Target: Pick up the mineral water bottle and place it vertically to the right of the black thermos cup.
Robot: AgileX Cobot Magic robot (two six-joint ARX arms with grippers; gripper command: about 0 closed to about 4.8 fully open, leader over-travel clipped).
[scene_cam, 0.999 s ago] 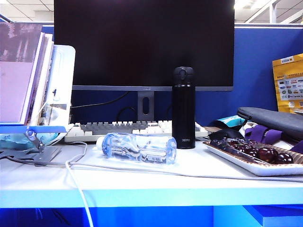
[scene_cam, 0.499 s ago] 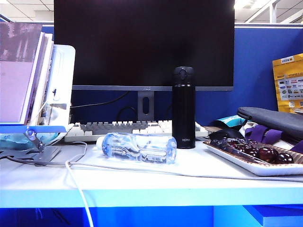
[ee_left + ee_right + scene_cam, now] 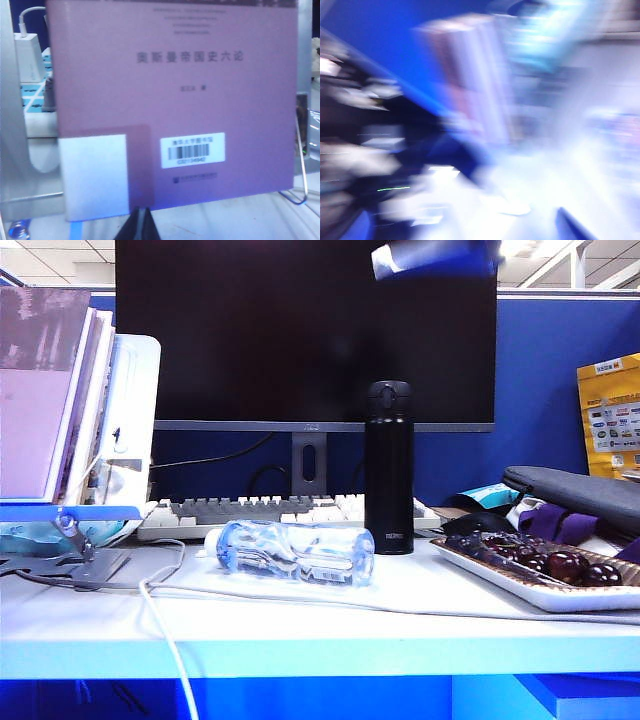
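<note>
On the desk, bottle (image 3: 292,551): lies on its side on the white desk (image 3: 320,625), in front of the keyboard (image 3: 285,512); clear bluish ribbed plastic, white cap pointing to the exterior view's left, label near its base end.
Flask (image 3: 389,468): black, slim, upright, lid shut, small white logo near its base; just behind and to the right of the bottle's base end, apart from it.
Right gripper (image 3: 432,257): a blurred blue-white shape at the top edge of the exterior view, high above the flask and well apart from the bottle; its jaws are wide apart, but whether they are moving cannot be told. Its wrist view is all motion blur.
Left gripper (image 3: 137,227): only a dark tip shows at the edge of its wrist view, facing a purple book (image 3: 170,100) with a barcode sticker; its jaws are shut on nothing. The bottle is not in this view.
Tray (image 3: 500,585): white, holding dark fruit, to the right of the flask.
</note>
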